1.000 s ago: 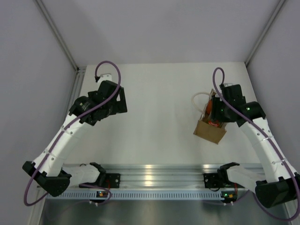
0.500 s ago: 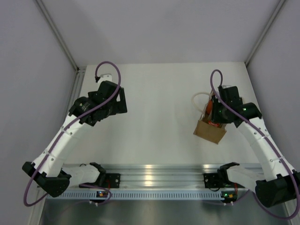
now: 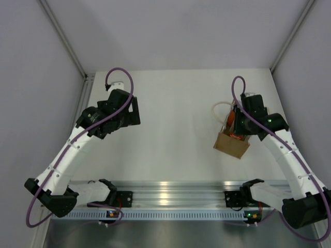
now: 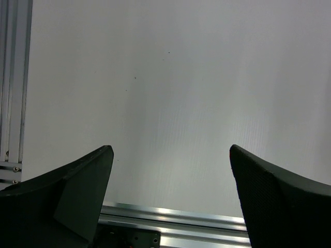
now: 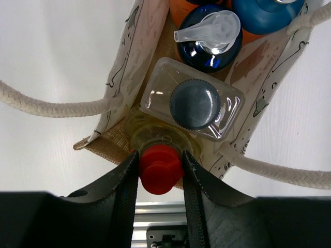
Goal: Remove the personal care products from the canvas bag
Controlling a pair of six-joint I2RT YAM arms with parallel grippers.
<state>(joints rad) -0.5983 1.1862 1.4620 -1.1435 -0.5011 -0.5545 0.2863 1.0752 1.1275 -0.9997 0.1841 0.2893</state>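
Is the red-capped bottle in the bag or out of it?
In: the red-capped bottle sits inside the canvas bag, right gripper pinching its cap.

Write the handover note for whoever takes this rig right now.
Left claw: open, holding nothing, over the table.
Right claw: at the mouth of the bag, shut on the red-capped bottle.
That bottle, the dark-capped bottle and at least two blue-topped bottles are all in the bag, on the table's right side.
Done: nothing is out yet.
Left: lift out every bottle.
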